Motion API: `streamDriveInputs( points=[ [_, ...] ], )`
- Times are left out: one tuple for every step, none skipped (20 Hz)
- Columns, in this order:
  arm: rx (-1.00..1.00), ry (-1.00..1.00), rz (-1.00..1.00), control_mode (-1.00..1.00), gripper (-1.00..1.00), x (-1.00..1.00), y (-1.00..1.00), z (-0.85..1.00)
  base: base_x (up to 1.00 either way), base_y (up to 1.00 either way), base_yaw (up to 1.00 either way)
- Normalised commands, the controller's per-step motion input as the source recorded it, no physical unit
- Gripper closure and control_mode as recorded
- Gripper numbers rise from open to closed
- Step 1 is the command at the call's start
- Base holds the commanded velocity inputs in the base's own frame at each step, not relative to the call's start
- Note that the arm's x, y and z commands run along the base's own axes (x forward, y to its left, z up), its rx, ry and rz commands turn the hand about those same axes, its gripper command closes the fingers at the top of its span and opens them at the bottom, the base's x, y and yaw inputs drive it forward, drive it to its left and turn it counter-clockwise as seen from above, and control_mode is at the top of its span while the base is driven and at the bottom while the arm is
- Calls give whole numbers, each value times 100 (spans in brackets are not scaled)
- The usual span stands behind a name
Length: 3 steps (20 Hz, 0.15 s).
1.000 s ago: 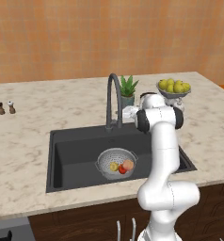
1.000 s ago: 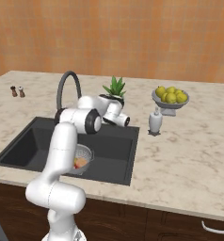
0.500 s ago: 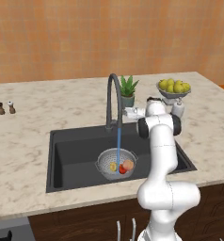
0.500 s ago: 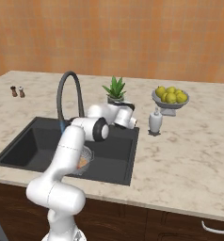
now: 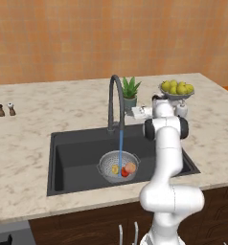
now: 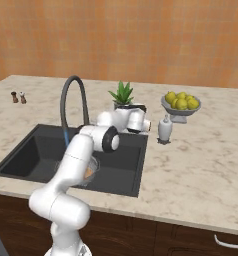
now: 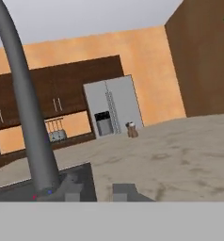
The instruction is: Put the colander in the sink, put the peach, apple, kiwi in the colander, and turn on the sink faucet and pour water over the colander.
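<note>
sink [image 5: 77, 153] matte black | colander [image 5: 108, 167] silver | water [image 5: 120, 148] bright blue | apple [image 5: 124, 172] red, partly hidden

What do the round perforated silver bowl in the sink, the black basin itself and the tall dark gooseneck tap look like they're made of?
The round perforated silver colander looks like shiny metal, going by its bright holed wall. The rectangular black sink looks matte, perhaps composite or coated metal, with no glare. The tall dark grey gooseneck faucet looks like satin-finished metal, smooth and dull.

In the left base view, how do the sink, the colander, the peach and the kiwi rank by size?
Largest to smallest:
1. sink
2. colander
3. peach
4. kiwi, smallest, though partly hidden by the water.
</note>
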Motion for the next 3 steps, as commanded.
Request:
streamDriveInputs(
  points=[
    [-45,-22,-30,-100,100,-52,10,0,0,0,0],
    [-49,-21,-33,-100,100,-51,10,0,0,0,0],
    [-49,-21,-35,-100,100,-51,10,0,0,0,0]
  ],
)
